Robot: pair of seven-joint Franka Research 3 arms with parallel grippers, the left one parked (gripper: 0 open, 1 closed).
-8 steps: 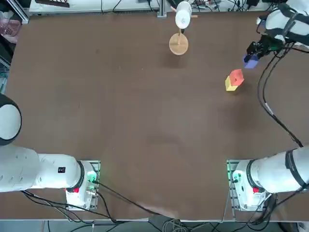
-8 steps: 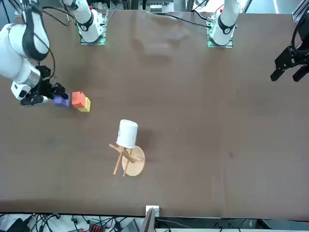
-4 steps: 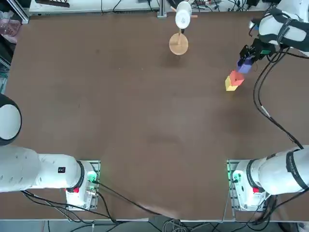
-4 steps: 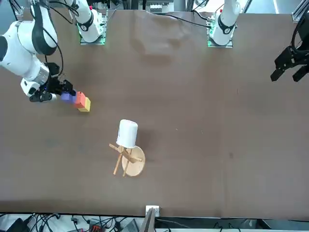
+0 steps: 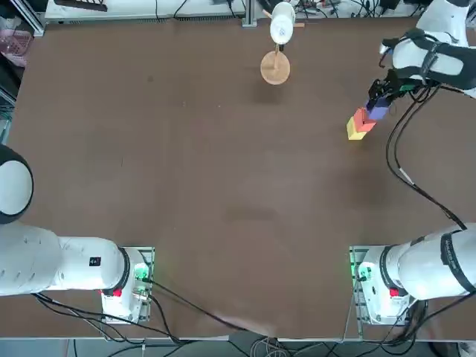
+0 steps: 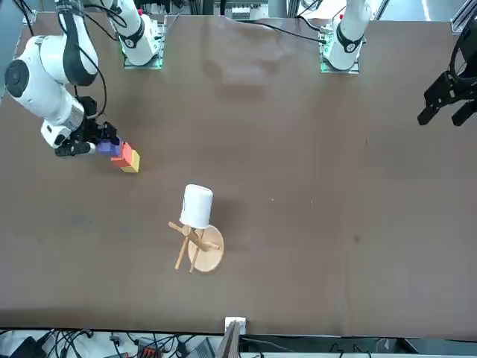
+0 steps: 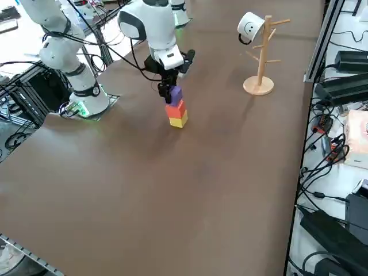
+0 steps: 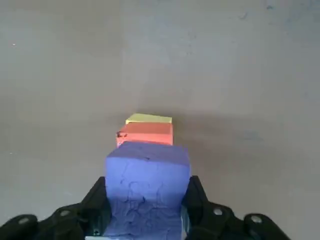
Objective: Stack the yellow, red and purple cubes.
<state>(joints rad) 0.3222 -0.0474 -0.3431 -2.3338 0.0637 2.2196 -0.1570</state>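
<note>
– Three cubes on the page for this entry. Where does each one sit?

– Yellow cube at the base on the table; red cube on top of it; purple cube uppermost, in my right claw.

– State of the claw?

– Clamped on purple, one finger along each of two opposite sides. Red and yellow are outside the grip.

– Which relation decides the coming move?

– Purple over red. In the right side view the three make a near-upright column, red directly below purple. Overhead, purple shows a little farther from my bases and to the right of red; some of that may be the slant of the view on a taller thing. Contact between purple and red: cannot tell.

– Long axis?

– None on a cube. The axis to respect is the column's, upright. My right arm is the one at the stack.

– Judgement?

– Final placement in hand, task nearly complete. Check the centring, settle purple flat, then part the fingers evenly and withdraw straight up. Risk: a sideways drag, or an off-centre release, could shift red or topple the column.
</note>
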